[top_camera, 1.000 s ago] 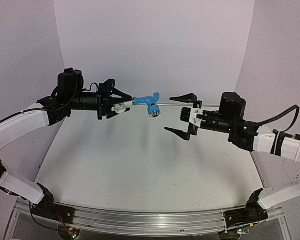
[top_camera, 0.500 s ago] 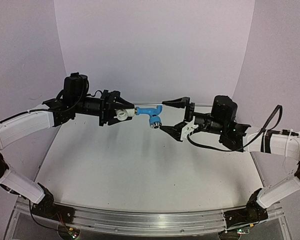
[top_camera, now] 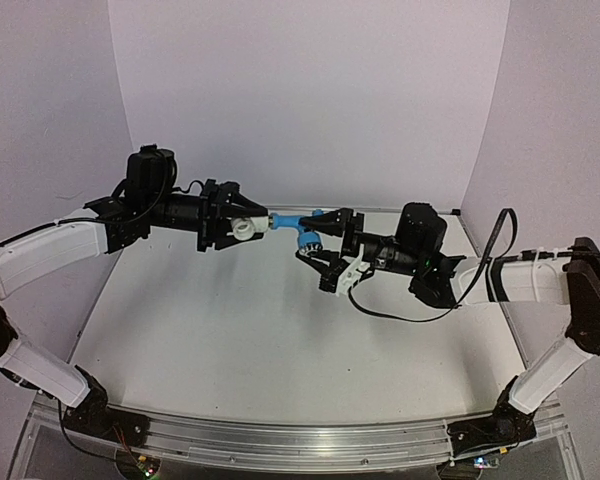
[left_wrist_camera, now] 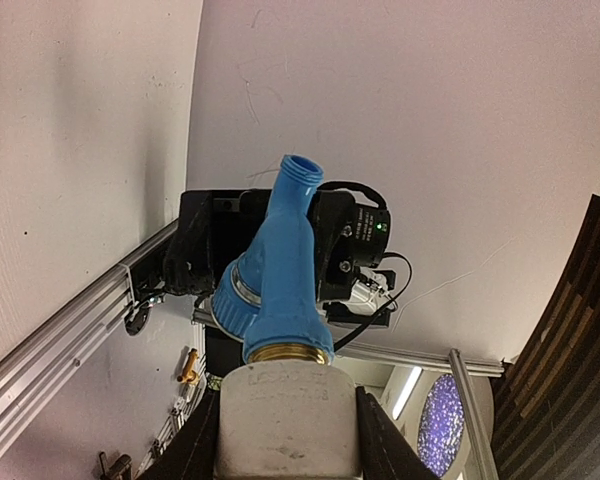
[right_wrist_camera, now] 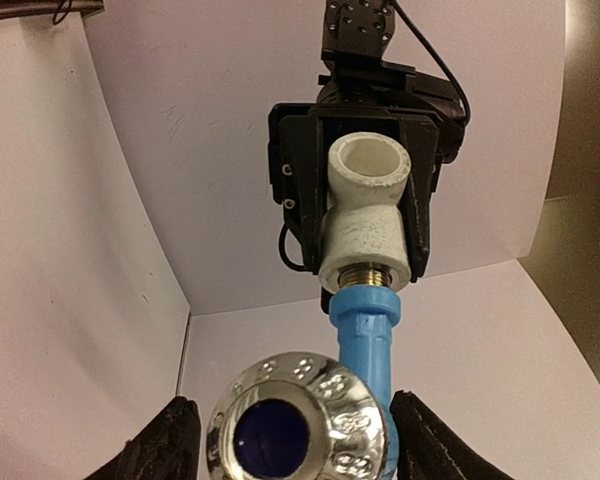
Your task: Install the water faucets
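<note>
**Desk:** What's nearest you?

**Me:** From overhead I see the aluminium rail (top_camera: 280, 440) along the near edge, with an arm base at each end. Past it, open table (top_camera: 230, 350) runs up to the grippers. The only thing I see on it is a black cable (top_camera: 400, 315) looping down under my right arm.

**Desk:** Where's the tap?

**Me:** The tap (top_camera: 292, 222) is off the surface, lying roughly level between my two grippers, over the far part of the table. Its brass thread (right_wrist_camera: 365, 272) goes into the mouth of the white fitting (top_camera: 246, 229). A band of brass shows between the blue and the white.

**Desk:** Left pincer?

**Me:** My left gripper (top_camera: 238, 226) is clamped on the fitting, with a finger (left_wrist_camera: 195, 445) flat against each side.

**Desk:** And the right?

**Me:** My right gripper (top_camera: 325, 243) is spread wide. Its fingers (right_wrist_camera: 165, 445) sit on either side of the silvery knob (right_wrist_camera: 298, 430), very close to it. I cannot tell whether they actually press it.

**Desk:** How are the margins?

**Me:** Both elbows hang outside the table's side edges, the left one toward the left wall (top_camera: 40, 120) and the right one in front of the right wall (top_camera: 570, 120). Overhead, the joined parts line up with the far edge, where the back wall (top_camera: 310, 100) rises. I cannot judge the gap behind them.
</note>
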### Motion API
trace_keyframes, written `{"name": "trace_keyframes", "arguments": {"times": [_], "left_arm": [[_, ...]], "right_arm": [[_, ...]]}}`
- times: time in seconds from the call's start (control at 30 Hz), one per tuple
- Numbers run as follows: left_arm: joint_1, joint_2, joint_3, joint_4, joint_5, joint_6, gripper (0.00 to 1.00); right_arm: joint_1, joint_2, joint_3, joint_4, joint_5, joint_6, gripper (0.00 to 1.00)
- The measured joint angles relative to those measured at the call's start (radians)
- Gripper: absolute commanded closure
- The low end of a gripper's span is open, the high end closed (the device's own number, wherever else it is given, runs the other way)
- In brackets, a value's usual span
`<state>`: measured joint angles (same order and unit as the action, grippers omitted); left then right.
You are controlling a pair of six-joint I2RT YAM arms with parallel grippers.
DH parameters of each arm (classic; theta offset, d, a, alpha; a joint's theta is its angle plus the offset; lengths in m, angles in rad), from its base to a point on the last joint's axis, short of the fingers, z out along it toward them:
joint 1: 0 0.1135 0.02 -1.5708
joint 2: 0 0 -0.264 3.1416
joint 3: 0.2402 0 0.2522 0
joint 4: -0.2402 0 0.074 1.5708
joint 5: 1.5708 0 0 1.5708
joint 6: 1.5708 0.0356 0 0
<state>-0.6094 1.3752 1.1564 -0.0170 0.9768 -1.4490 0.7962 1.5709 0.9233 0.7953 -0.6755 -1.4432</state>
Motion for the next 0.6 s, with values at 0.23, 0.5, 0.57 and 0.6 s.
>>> {"name": "trace_keyframes", "arguments": {"times": [0.23, 0.5, 0.57, 0.6], "left_arm": [[0.002, -0.007, -0.002, -0.002, 0.001, 0.0, 1.0], [0.011, -0.017, -0.012, 0.0, 0.013, 0.026, 1.0], [0.015, -0.019, -0.019, 0.0, 0.015, 0.046, 1.0], [0.017, -0.02, -0.02, -0.001, 0.016, 0.062, 1.0]], "right_arm": [[0.008, 0.049, 0.02, 0.125, -0.01, 0.031, 0.67], [0.01, 0.063, 0.045, 0.141, -0.023, 0.145, 0.99], [0.009, 0.057, 0.062, 0.093, -0.035, 0.198, 1.0], [0.009, 0.052, 0.071, 0.065, -0.041, 0.224, 1.0]]}}
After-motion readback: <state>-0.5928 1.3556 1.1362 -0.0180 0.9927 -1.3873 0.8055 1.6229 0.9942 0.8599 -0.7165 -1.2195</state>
